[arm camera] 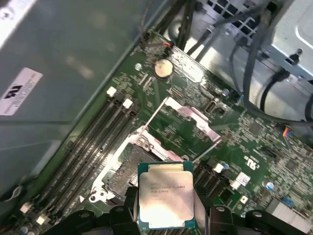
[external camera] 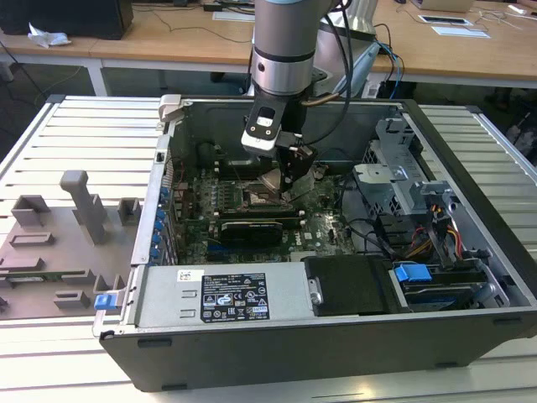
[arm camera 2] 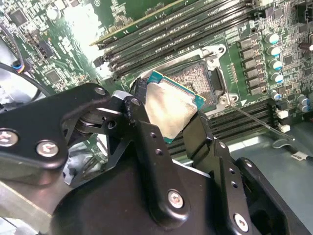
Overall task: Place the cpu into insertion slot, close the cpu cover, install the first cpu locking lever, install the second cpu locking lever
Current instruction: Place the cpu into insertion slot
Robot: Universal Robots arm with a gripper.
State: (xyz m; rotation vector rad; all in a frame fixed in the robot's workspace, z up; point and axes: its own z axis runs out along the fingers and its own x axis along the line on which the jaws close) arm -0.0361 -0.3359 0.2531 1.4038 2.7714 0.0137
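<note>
Starting at the exterior view's left, the insertion slot point(external camera: 254, 200) lies open on the green board, its pin field bare. Just above it, and slightly toward the exterior view's right, the gripper point(external camera: 289, 172) hangs with its fingers point(arm camera 2: 142, 132) clenched on 2 opposite edges of the cpu point(arm camera 2: 173, 100). The chip looks tilted against the board and isn't seated. Beside the slot, the cpu cover point(arm camera: 193, 115) stands swung back. My worry is that if I descend tilted or off-square, 1 corner could land first and bend pins. The thin edge grip could also let the chip slip.
</note>
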